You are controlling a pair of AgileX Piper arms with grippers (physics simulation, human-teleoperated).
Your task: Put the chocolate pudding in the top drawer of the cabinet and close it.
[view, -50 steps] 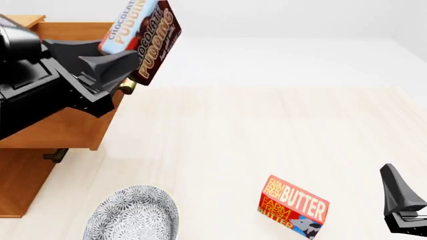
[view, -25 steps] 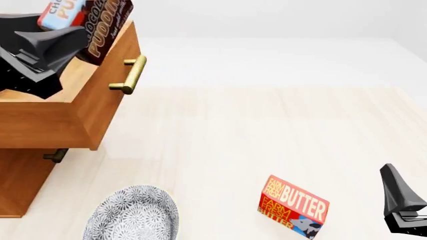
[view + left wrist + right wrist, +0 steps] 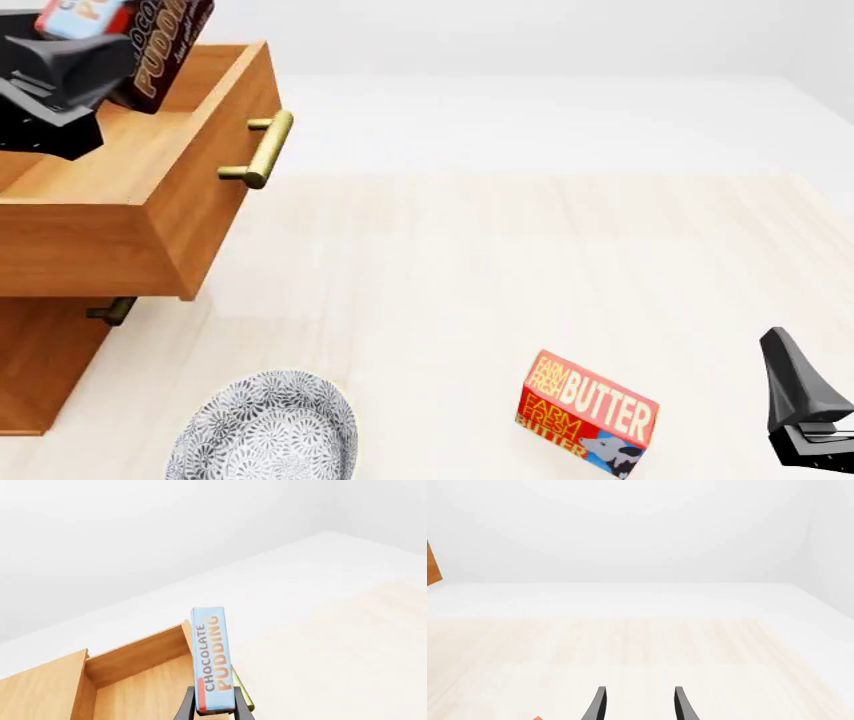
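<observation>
The chocolate pudding (image 3: 163, 42) is a thin brown box with a light blue edge. My left gripper (image 3: 107, 55) is shut on it and holds it tilted above the open top drawer (image 3: 160, 200) of the cabinet (image 3: 40, 370). In the left wrist view the pudding (image 3: 213, 660) stands edge-on between the fingers (image 3: 183, 707), with the drawer's wooden inside (image 3: 133, 690) below it. The drawer's brass handle (image 3: 260, 150) faces the table's middle. My right gripper (image 3: 801, 410) rests low at the front right, open (image 3: 640, 705) and holding nothing.
A red butter box (image 3: 587, 415) stands near the front, left of my right gripper. A patterned grey bowl (image 3: 274, 425) sits at the front left by the cabinet. The lower drawer's handle (image 3: 114, 310) shows under the open drawer.
My left gripper has carried the pudding to the left and further back, from above the drawer's handle to above its inside. The right arm has not moved.
</observation>
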